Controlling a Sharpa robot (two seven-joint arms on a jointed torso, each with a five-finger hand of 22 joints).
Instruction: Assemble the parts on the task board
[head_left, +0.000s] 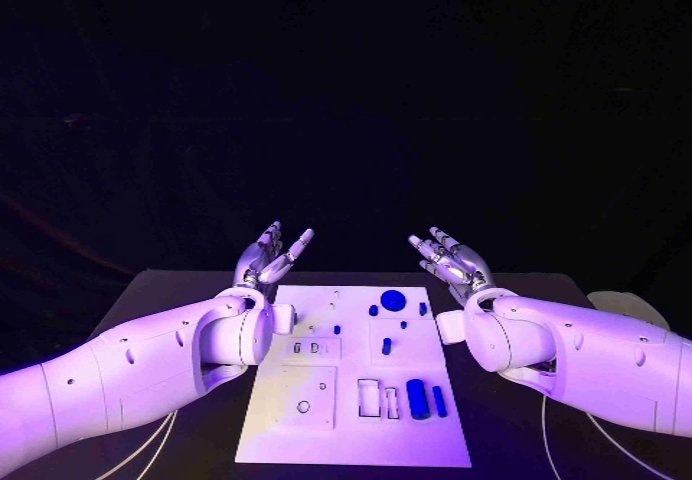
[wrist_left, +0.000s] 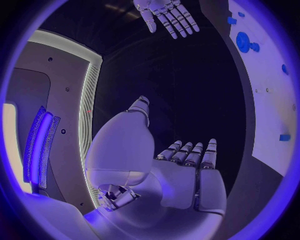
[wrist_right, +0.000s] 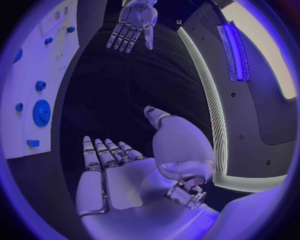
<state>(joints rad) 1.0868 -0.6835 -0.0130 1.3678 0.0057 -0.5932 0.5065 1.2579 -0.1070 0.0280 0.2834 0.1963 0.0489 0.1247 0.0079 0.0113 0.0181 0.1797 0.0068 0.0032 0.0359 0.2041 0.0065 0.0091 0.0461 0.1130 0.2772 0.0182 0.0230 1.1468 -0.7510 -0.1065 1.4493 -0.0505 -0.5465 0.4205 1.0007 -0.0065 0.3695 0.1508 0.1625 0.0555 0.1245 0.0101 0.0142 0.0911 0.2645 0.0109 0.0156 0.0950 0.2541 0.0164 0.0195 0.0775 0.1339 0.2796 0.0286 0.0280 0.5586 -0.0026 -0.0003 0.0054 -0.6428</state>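
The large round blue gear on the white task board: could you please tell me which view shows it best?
The right wrist view: the large round blue gear shows its toothed rim there. The head view gives a plain blue disc on the white task board; the left wrist view shows it small.

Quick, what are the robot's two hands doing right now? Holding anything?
Left hand: open, fingers apart, holding nothing, raised beside the left edge of the task board.
Right hand: open too, fingers spread, holding nothing.

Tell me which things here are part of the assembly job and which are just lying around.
Job: task board, large blue gear, long blue parts, left hand, right hand, both open, holding nothing.
Lying about: black table alone; nothing else rests on it.
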